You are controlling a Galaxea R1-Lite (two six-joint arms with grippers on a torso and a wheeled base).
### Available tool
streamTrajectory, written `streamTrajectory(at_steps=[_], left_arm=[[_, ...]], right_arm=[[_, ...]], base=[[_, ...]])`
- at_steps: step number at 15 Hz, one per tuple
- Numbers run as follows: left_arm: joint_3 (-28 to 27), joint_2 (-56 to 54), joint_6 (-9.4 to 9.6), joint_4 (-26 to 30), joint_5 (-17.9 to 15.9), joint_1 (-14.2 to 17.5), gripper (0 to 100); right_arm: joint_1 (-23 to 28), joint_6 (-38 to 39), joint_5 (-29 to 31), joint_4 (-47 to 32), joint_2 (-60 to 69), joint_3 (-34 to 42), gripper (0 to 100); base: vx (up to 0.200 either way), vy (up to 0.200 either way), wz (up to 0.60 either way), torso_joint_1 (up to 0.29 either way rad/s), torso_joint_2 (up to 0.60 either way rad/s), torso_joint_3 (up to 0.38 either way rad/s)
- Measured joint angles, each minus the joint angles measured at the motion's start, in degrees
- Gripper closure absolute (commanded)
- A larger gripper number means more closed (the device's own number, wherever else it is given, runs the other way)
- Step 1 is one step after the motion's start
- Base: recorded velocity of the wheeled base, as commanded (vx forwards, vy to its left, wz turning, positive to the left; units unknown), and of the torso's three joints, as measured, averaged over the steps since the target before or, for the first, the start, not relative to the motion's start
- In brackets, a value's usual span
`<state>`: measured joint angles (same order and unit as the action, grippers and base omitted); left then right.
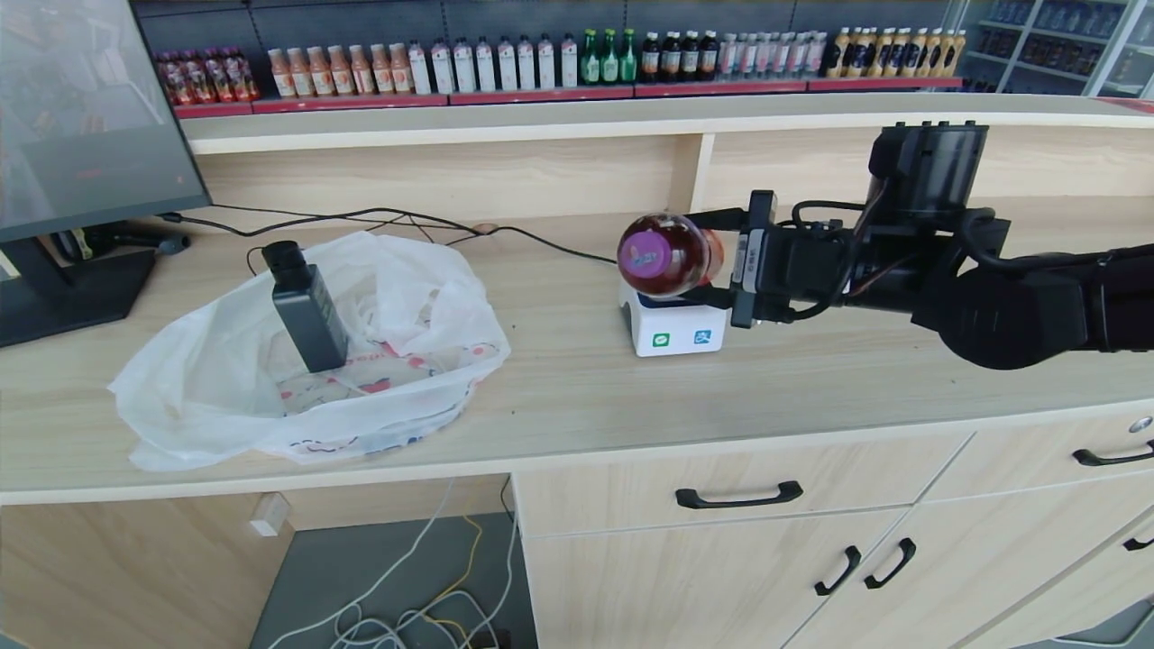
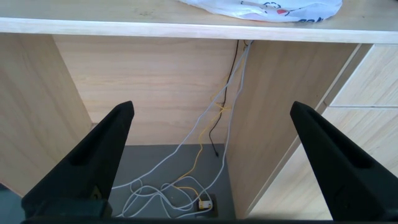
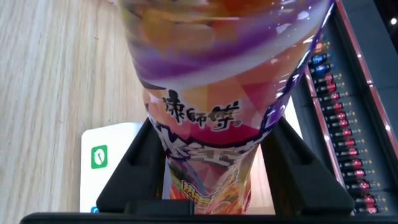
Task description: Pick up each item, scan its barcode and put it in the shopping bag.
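Bottle [image 1: 665, 256] gripped in right hand [image 1: 709, 255] above scanner [image 1: 672, 334].

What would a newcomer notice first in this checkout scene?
The right gripper holds a reddish drink bottle sideways above the white scanner at the middle of the counter. To the left, a dark container stands tilted in the open white shopping bag.

The bottle [image 1: 665, 255] holds dark red-brown liquid under a purple cap; its label is banded purple, orange and white. The scanner [image 1: 672, 332] is white with a green and a blue square. The shopping bag [image 1: 225, 379] is translucent white with red and blue print, the box [image 1: 308, 311] inside dark grey. The counter [image 1: 586, 397] is pale wood grain.
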<state>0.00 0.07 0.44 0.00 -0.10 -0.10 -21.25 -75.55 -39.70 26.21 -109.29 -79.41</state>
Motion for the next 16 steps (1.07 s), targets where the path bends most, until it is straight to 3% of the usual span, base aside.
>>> streamTrajectory(at_steps=[9, 13, 16], left_arm=[[0.0, 0.0, 0.00, 0.0, 0.0, 0.0, 0], [0.0, 0.0, 0.00, 0.0, 0.0, 0.0, 0], [0.0, 0.0, 0.00, 0.0, 0.0, 0.0, 0]], right_arm=[[0.0, 12.6, 0.7, 2.7, 3.4, -2.1, 100], [0.1, 31.8, 1.7, 19.7, 4.0, 0.7, 100], [0.2, 50.5, 10.5, 37.5, 3.8, 6.2, 100]], base=[[0.000, 0.000, 0.00, 0.000, 0.00, 0.000], [0.000, 0.000, 0.00, 0.000, 0.00, 0.000], [0.000, 0.000, 0.00, 0.000, 0.00, 0.000]])
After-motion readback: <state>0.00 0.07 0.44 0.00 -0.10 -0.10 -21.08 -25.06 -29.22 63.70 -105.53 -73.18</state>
